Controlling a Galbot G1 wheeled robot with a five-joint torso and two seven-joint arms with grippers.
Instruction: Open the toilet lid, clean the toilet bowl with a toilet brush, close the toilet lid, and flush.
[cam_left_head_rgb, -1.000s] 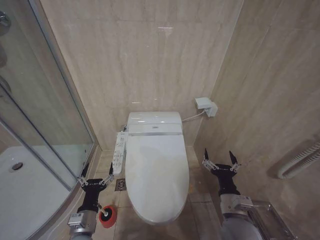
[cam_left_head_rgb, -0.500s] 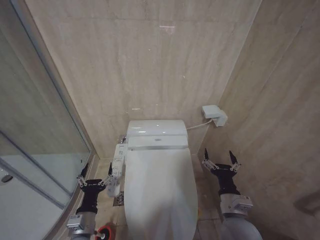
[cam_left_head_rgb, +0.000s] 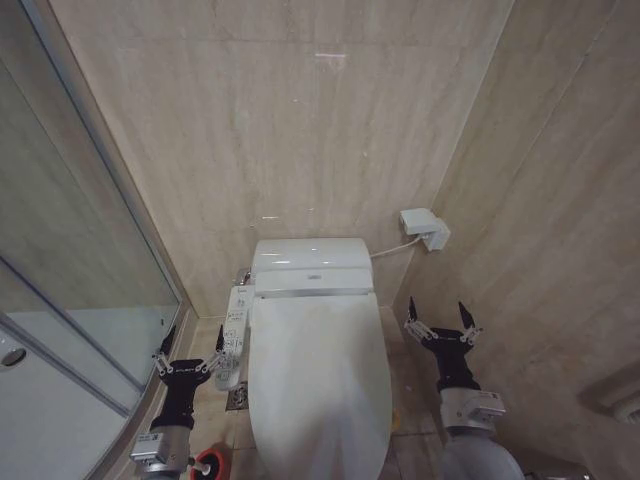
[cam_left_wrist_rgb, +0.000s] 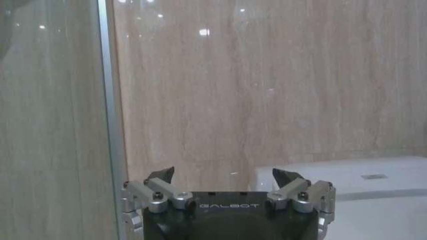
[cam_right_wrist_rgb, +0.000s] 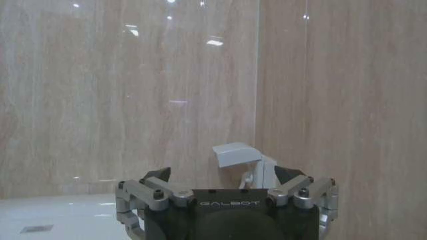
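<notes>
The toilet lid (cam_left_head_rgb: 318, 385) lies shut, glossy and white, so the toilet bowl under it is hidden. My left gripper (cam_left_head_rgb: 191, 338) hangs open and empty left of the lid, just in front of the button panel (cam_left_head_rgb: 232, 335). On the lid's right side, near the side wall, my right gripper (cam_left_head_rgb: 437, 310) is open with nothing in it. A small red holder (cam_left_head_rgb: 208, 465) sits on the floor beside my left arm; the toilet brush itself I cannot make out. In the wrist views the left gripper (cam_left_wrist_rgb: 223, 174) and the right gripper (cam_right_wrist_rgb: 222, 173) both show spread fingers.
The white tank (cam_left_head_rgb: 310, 266) stands against the beige tiled back wall. A white wall box (cam_left_head_rgb: 425, 228) with a hose hangs to its right. A glass shower screen (cam_left_head_rgb: 80, 260) and shower tray (cam_left_head_rgb: 30, 430) close off the left. A floor drain (cam_left_head_rgb: 237, 398) lies beside the toilet.
The whole head view has shifted: the toilet now sits lower and larger in the picture, the red holder near the bottom edge. Both grippers keep their pose, open.
</notes>
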